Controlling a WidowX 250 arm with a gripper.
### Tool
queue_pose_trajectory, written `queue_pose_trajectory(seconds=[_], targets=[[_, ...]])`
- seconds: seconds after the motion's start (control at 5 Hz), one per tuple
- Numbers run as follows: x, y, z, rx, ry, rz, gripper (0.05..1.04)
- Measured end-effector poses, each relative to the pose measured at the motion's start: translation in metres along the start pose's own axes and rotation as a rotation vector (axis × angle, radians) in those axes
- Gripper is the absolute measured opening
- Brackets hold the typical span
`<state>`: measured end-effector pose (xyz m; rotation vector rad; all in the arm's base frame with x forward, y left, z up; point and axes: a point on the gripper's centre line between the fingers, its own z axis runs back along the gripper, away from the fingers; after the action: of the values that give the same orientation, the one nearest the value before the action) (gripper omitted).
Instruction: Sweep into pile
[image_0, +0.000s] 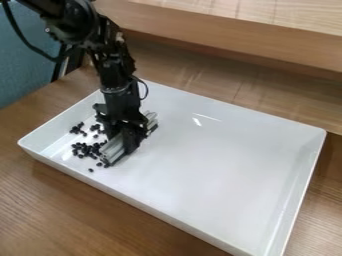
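Observation:
The black gripper hangs down over the left part of the white tray, shut on a grey-white sweeping bar. The bar lies slantwise low at the tray's floor, its front end toward the tray's near left side and its other end behind the gripper. Small dark beans lie loosely scattered on the tray floor to the left of the bar, some close beside its front end. A smaller group of beans sits farther back. The gripper covers the bar's middle.
The tray's raised walls surround the work, with the left corner close to the beans. Bare white floor extends right of the bar. A wooden table carries the tray, and a raised wooden ledge runs behind it.

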<state>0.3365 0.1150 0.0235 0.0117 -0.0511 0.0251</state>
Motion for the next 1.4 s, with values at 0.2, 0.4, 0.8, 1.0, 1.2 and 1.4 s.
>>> queue_pose_trajectory(seconds=[0.2,0.4,0.8,1.0,1.2,1.4], targets=[[0.001,0.006,0.000,0.004,0.003,0.008,0.398],[0.003,0.013,0.002,0.017,0.001,0.009,0.398],[-0.001,0.027,0.003,0.038,0.006,0.025,0.398],[-0.007,0.038,0.003,0.035,0.011,0.055,0.398],[-0.009,0.041,0.003,0.024,0.014,0.063,0.443],[-0.015,0.046,0.005,0.009,0.048,0.063,0.746]])
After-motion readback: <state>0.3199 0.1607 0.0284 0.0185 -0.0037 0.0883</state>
